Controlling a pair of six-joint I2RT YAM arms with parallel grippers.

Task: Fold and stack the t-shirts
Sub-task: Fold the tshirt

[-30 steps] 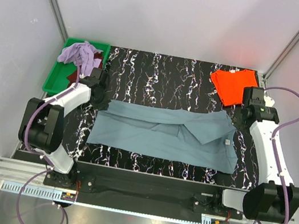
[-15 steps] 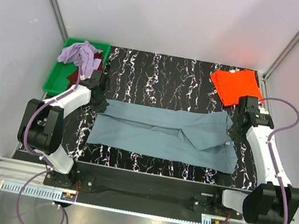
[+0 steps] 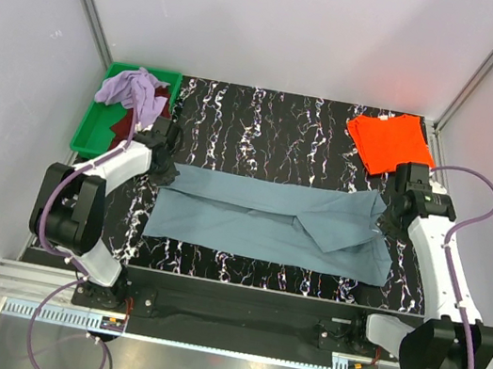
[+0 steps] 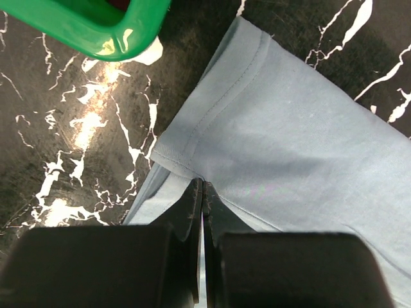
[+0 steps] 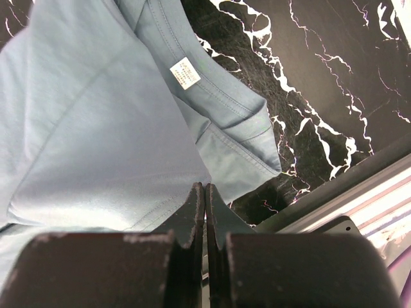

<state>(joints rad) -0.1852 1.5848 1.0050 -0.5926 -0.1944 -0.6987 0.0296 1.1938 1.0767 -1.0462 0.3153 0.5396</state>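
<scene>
here, the blue shirt [image 3: 268, 222] is lying lengthwise across the near half of the table [image 3: 268, 117], with its far long edge doubled over toward the near side. its left end is being pinched by the left gripper [image 4: 202, 186], whose jaws are shut flat on a layer of cloth just beside the sleeve hem. its right end, near the collar label [image 5: 184, 72], is being pinched likewise by the right gripper [image 5: 204, 187], jaws pressed together on the fabric. the cloth is being judged light, thin and limp: it is likely to sag and crease between the two grips, to drag on the table, and to slip out of a shallow pinch. hems and seamed corners, where layers double up, are therefore being favoured as holds, with both ends carried together. farther back, at the far right corner, the orange shirt [image 3: 388, 141] is lying folded, apart from the blue one. at the far left, the lavender shirt [image 3: 134, 88] and the maroon shirt [image 3: 123, 127] are lying crumpled in the tray [image 3: 94, 129].
</scene>
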